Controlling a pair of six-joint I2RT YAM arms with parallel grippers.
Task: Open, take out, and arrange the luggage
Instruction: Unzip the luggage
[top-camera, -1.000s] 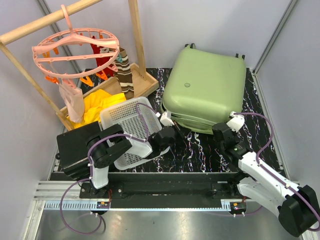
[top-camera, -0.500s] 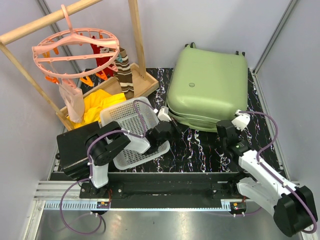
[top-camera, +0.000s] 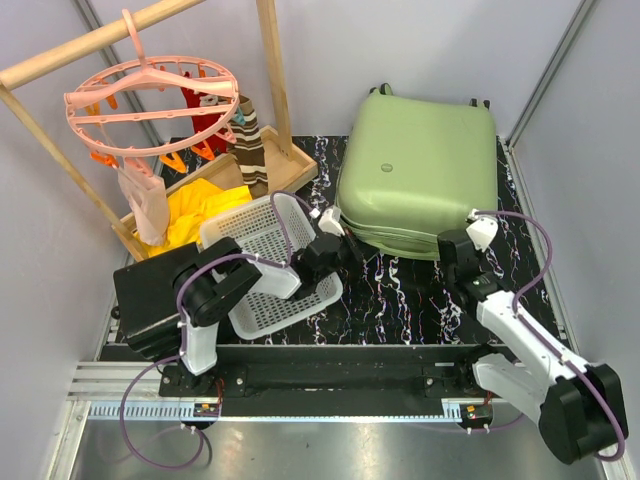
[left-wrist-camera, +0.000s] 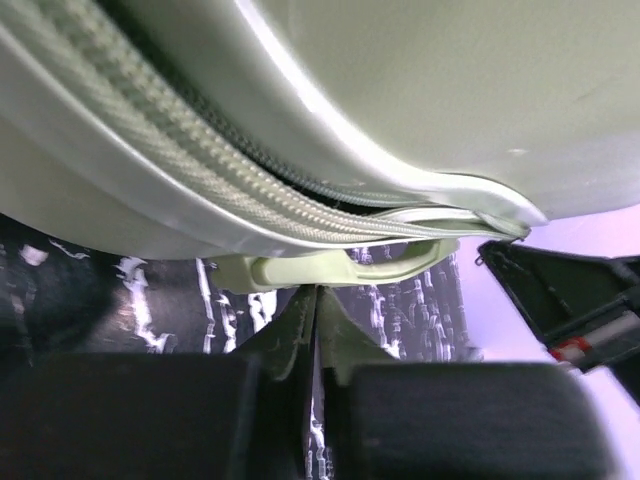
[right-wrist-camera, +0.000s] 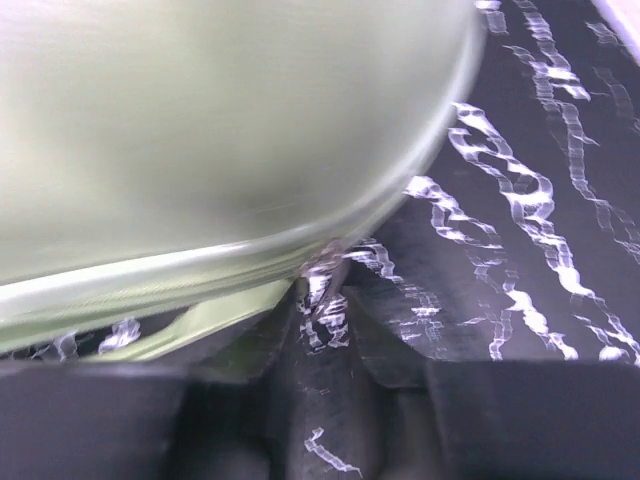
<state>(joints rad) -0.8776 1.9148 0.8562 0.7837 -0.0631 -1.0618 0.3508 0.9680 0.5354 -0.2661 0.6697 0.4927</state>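
Note:
The luggage (top-camera: 420, 165) is a light-green hard-shell suitcase lying flat and closed at the back right of the mat. My left gripper (top-camera: 345, 246) is at its near left corner. In the left wrist view the jaws are shut and empty, and the gripper (left-wrist-camera: 315, 296) touches the underside of the green handle (left-wrist-camera: 350, 265), just below the zipper (left-wrist-camera: 200, 190). My right gripper (top-camera: 463, 246) is against the near right edge. In the blurred right wrist view it (right-wrist-camera: 325, 285) is nearly closed, with only a thin slit, under the shell's rim (right-wrist-camera: 200, 265).
A white perforated basket (top-camera: 265, 265) lies under my left arm. A black case (top-camera: 150, 295) sits at the near left. A wooden rack (top-camera: 270, 90) with a pink peg hanger (top-camera: 150, 95), yellow cloth (top-camera: 200, 205) and striped socks (top-camera: 248, 140) stands at the back left. Grey walls close in the right side.
The suitcase has slid away from me and to the right, turning slightly. Both grippers have moved forward with its near edge.

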